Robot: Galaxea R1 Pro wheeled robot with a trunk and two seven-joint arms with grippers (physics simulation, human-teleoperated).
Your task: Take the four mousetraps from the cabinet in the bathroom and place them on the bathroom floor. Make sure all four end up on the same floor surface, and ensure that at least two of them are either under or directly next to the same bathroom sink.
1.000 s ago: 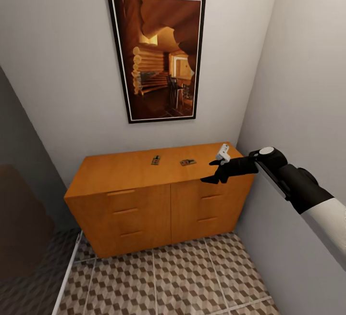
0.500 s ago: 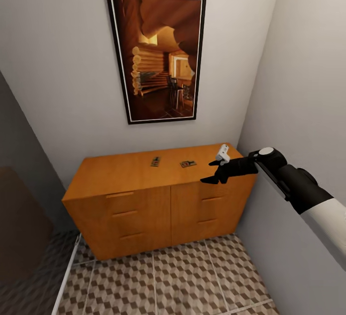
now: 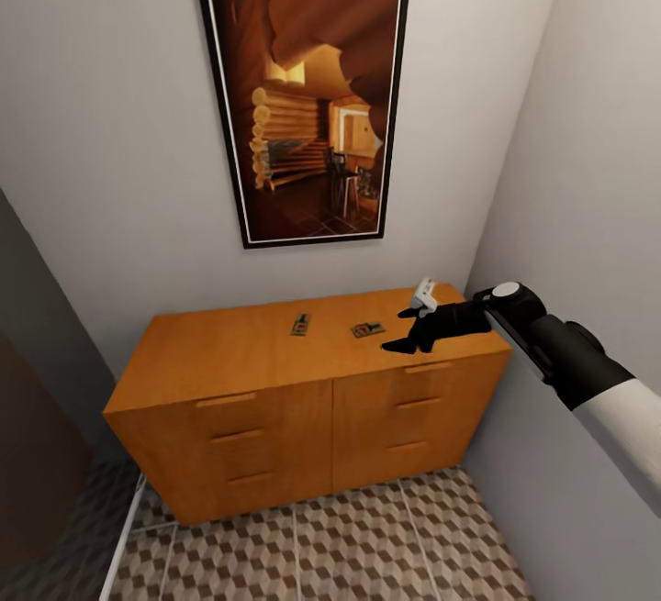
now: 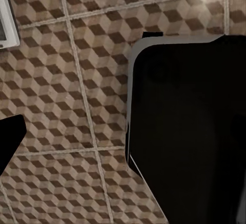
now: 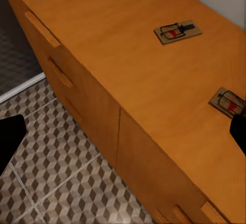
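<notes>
Two mousetraps lie flat on top of the orange-brown cabinet, near its middle and back. The right wrist view has both mousetraps too, on the cabinet top. My right gripper hovers open over the cabinet's right end, just right of the nearer trap and holding nothing. Its black fingertips sit far apart. The left gripper points down at the cube-patterned bathroom floor, one fingertip at the frame's edge.
A large framed picture hangs above the cabinet. The side wall runs close along my right arm. A dark panel and a white strip border the tiled floor at left. My dark base covers part of the floor.
The whole head view has shifted: the cabinet now looks nearer and larger, so the camera has moved toward it. The right gripper keeps its pose and stays open.
</notes>
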